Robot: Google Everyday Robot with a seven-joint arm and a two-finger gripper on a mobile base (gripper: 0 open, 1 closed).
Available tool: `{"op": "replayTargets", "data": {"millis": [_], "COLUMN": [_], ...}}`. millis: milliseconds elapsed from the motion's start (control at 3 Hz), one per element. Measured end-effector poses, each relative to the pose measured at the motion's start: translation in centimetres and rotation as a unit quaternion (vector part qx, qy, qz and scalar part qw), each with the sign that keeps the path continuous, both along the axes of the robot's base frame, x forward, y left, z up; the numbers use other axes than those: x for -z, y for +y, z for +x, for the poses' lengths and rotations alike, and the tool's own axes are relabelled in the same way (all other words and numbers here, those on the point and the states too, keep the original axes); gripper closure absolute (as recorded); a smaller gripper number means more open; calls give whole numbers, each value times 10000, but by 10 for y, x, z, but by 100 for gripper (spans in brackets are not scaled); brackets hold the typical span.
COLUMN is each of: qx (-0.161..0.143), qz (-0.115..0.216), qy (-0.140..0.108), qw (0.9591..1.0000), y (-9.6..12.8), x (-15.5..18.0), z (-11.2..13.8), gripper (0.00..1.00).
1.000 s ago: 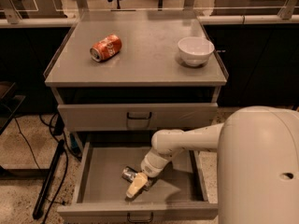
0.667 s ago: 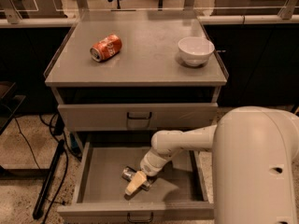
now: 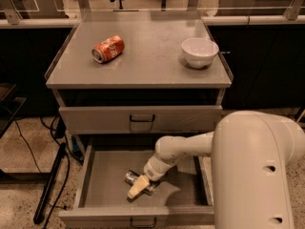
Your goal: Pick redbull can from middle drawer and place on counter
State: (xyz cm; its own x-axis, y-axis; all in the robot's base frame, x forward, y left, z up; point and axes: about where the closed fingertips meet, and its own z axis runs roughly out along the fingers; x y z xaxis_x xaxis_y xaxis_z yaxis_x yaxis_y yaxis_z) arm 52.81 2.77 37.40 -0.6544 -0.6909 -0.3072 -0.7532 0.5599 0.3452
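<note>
Now the pincer (image 3: 138,187) is lowered onto the lying redbull can (image 3: 130,178) in the middle drawer (image 3: 105,175). Whether it is pinching cannot be told. A centred, crosswise grip is advised before lifting.

I read the counter (image 3: 143,73) as smooth matt grey, and the middle drawer (image 3: 107,175) floor likewise. The redbull can (image 3: 130,178) is shiny metal beneath the matt cream gripper (image 3: 138,187), near the drawer's front edge. The bowl (image 3: 199,51) is glossy white
</note>
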Motion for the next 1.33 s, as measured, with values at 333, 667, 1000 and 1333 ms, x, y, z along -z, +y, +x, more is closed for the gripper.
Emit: {"op": "replayTargets", "data": {"millis": [333,667,1000,1333], "qx": [0,0,0,-1], "qz": [0,0,0,0], "qy": [0,1,1,1], "qw": [10000,10000,10000,10000], "y": [0,0,0,0], "x": [0,0,0,0], "z": [0,0,0,0], "gripper": [19,50,73,96]}}
